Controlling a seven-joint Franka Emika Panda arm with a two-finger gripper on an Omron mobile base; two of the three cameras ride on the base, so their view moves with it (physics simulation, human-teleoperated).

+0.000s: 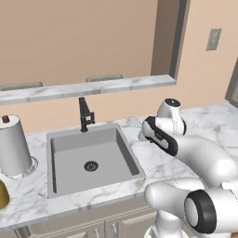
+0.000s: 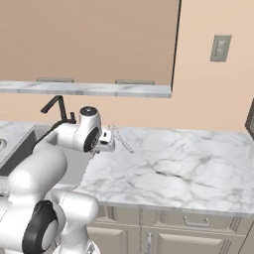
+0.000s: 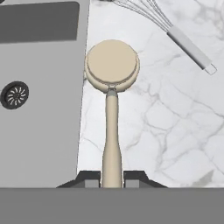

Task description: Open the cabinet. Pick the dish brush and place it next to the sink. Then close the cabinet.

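The dish brush (image 3: 112,70), a small brush with a round pale beige head and a thin light handle, is seen in the hand view clamped by its handle between the two dark finger tips of the gripper (image 3: 112,177), whose jaws are closed on it. Its head is held over the white marble counter (image 3: 175,131) just beside the rim of the grey rectangular sink (image 3: 43,109), whose round drain is shown well inside the basin. A silver wire whisk (image 3: 175,30) is shown lying on the counter beyond the brush, away from the sink. In the left base view the sink (image 1: 93,158) is seen whole, with a black faucet (image 1: 84,114) behind it and a white paper towel roll (image 1: 14,146) at its far side. The right base view gives the whisk (image 2: 121,139) beside the arm's wrist, with bare counter stretching away from the sink.
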